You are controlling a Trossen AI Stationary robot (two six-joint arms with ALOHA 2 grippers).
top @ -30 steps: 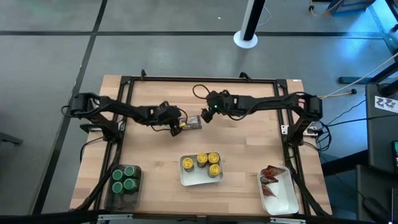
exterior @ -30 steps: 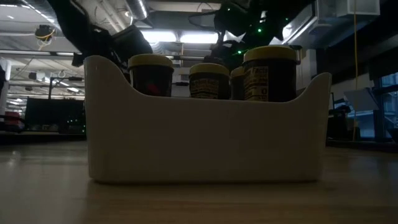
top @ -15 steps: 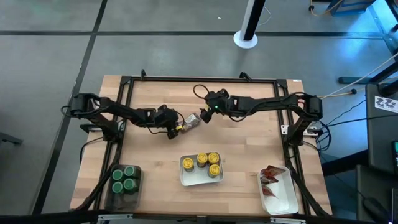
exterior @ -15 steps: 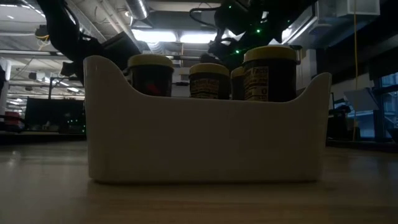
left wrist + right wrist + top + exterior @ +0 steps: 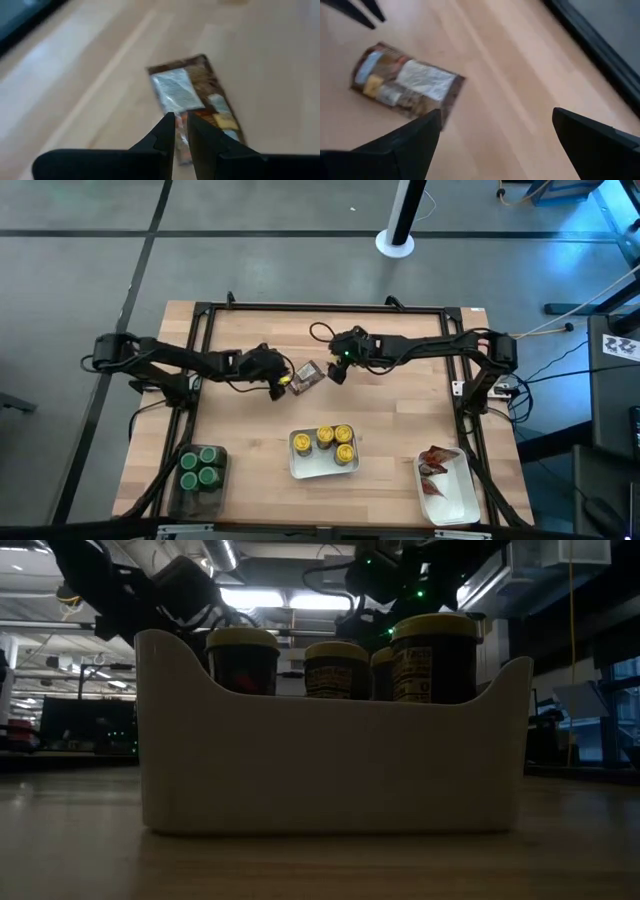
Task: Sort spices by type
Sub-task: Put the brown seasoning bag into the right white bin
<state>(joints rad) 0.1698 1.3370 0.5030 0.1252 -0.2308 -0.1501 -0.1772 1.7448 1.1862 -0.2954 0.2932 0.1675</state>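
I see the spice packet (image 5: 306, 375) flat on the bench (image 5: 390, 420), between my pincers. Left pincer (image 5: 181, 131) is nearly shut, empty, at its edge; right pincer (image 5: 492, 132) gapes wide, holding nothing. A nudge could skid the packet away.

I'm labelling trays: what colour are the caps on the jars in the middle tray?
Yellow. The caps of the jars in the middle tray show best in the high view.

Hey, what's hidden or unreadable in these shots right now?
- Low view: the white tray wall hides the yellow-capped jars' lower halves and the table behind.
- Wrist views: the packet's label is blurred.
- High view: the green-capped jars are too small to read.
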